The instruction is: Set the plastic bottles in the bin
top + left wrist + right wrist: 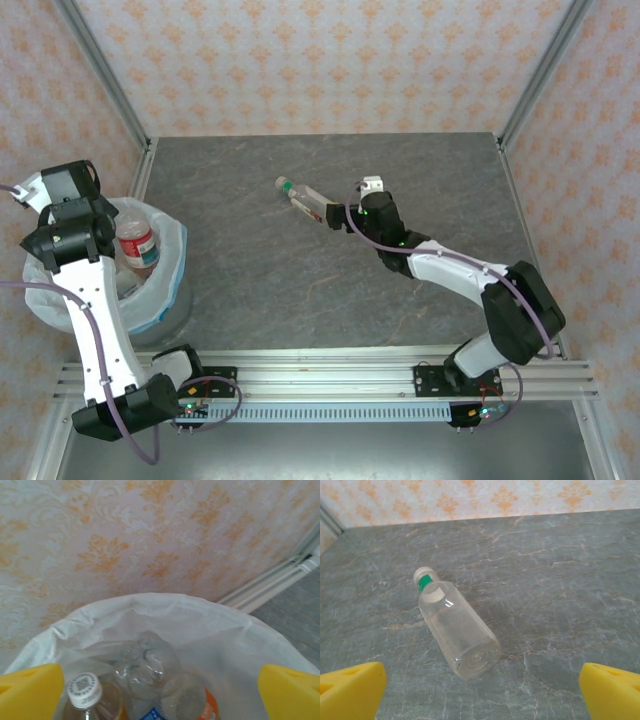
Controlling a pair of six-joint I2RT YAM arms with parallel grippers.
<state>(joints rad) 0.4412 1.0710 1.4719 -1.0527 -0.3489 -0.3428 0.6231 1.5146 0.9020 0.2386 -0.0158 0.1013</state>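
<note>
Right wrist view: your right gripper (pixel 481 692) is wide open and empty, the clear bottle (pixel 456 632) lies on the table (pixel 560 580) just ahead, so straddle its middle squarely before closing; left gripper (pixel 160 695) hangs open, empty, over the bin (pixel 150 605).
</note>
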